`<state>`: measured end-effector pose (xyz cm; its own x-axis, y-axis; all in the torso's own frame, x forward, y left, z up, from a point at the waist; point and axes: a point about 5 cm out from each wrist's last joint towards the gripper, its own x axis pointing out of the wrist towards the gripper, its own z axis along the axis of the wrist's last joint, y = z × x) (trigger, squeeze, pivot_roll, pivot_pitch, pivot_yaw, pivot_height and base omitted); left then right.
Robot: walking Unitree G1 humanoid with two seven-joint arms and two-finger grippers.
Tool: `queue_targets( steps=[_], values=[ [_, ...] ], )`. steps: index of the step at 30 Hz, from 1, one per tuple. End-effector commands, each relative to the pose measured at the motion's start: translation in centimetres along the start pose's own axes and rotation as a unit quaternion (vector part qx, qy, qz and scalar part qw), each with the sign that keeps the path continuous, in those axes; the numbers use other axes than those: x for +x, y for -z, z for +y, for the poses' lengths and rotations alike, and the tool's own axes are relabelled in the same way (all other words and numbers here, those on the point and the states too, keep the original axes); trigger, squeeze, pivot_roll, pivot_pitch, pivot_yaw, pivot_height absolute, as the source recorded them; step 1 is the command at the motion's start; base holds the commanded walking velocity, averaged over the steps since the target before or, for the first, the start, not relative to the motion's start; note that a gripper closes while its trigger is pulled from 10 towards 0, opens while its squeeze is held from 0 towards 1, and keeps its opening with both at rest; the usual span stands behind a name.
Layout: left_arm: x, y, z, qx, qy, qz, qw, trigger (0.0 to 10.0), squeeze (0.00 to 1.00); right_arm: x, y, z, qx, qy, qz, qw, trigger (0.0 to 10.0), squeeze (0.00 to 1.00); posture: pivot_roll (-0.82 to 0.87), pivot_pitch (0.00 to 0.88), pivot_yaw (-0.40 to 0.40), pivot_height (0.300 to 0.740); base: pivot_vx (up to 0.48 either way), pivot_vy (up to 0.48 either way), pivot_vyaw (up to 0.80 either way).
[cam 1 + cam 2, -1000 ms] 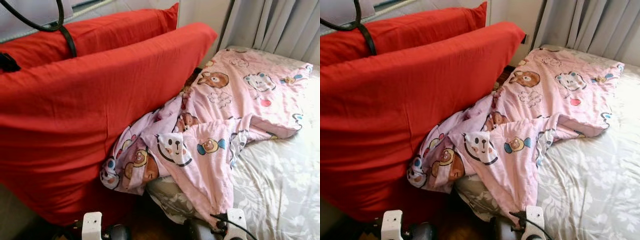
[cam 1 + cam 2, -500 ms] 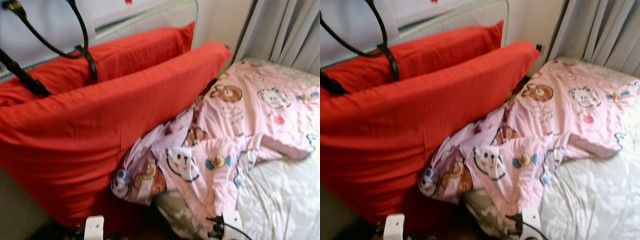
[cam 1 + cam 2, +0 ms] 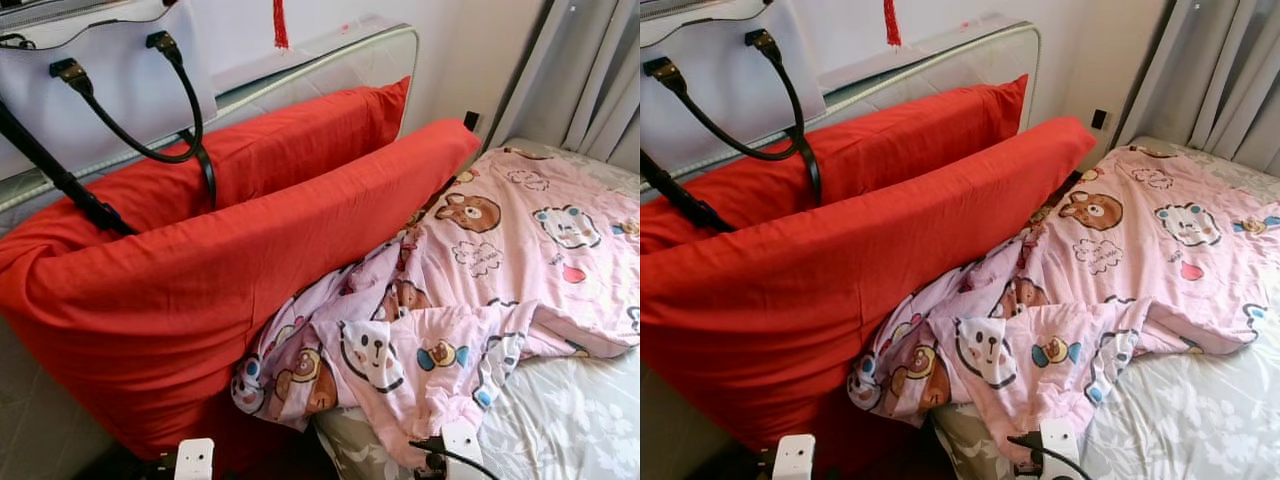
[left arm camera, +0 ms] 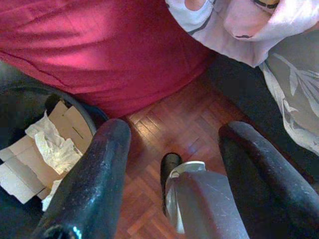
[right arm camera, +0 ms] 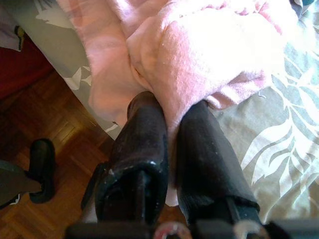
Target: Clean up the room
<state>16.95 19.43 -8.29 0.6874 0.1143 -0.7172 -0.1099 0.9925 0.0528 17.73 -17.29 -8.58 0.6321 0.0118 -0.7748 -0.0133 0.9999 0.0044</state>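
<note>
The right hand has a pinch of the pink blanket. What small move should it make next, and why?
Probably a short pull toward the middle of the bed. The right hand is shut on a fold of the pink blanket, whose bunched end hangs over the bed's edge against the red cushion. Pulling it that way should drag the end back onto the bed, ready for spreading.

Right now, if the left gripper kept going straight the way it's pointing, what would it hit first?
Probably the wooden floor: the open left gripper points down at it, beside the red cushion, though depth is unclear.
</note>
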Motion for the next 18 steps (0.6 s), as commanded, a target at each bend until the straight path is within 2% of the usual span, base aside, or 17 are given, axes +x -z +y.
queue_targets(
  steps=[1, 18],
  values=[
    [-0.16, 0.46, 0.10, 0.007, -0.002, 0.006, 1.000, 10.0, 0.00, -0.07, 0.38, 0.10, -0.002, -0.001, 0.007, 1.000, 10.0, 0.00, 0.07, 0.000, -0.034, 0.740, 0.000, 0.000, 0.00],
    [-0.16, 0.46, 0.10, 0.007, -0.002, 0.006, 1.000, 10.0, 0.00, -0.07, 0.38, 0.10, -0.002, -0.001, 0.007, 1.000, 10.0, 0.00, 0.07, 0.000, -0.034, 0.740, 0.000, 0.000, 0.00]
  ],
)
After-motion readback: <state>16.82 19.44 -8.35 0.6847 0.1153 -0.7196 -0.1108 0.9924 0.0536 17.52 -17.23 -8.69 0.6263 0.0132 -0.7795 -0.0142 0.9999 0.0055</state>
